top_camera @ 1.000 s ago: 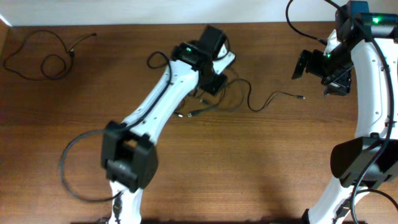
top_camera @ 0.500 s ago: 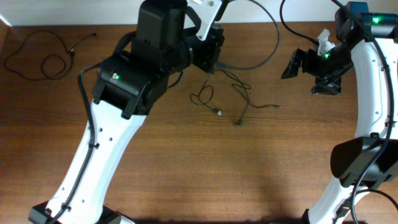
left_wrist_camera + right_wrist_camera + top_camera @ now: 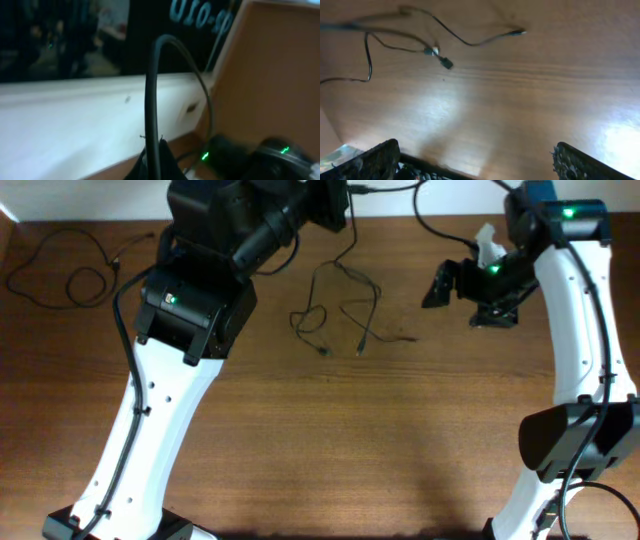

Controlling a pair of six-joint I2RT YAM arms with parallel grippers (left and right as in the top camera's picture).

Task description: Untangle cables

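Cables: the cables (image 3: 335, 305) hang as one loose tangle directly below the left gripper (image 3: 338, 210), above the table (image 3: 420, 450). The plug ends (image 3: 360, 350) are lowest. Contact with the wood cannot be determined.
Left gripper: raised high. The cords run up into it, so it is judged clamped on the cables. Its jaws are not visible.
Right gripper (image 3: 435, 287): right of the left gripper and lower, level with the tangle but apart from it. Fingers (image 3: 375, 160) are spread wide and empty.
Key relation: the tangle's long axis is vertical. It lies to the left of the right gripper, the only free tool.
Separate cord (image 3: 60, 270): well to the left of the left gripper, coiled flat on the table.
Writing: pale lettering (image 3: 200, 12) on a dark panel, inverted and cut off. It is not reliably readable.
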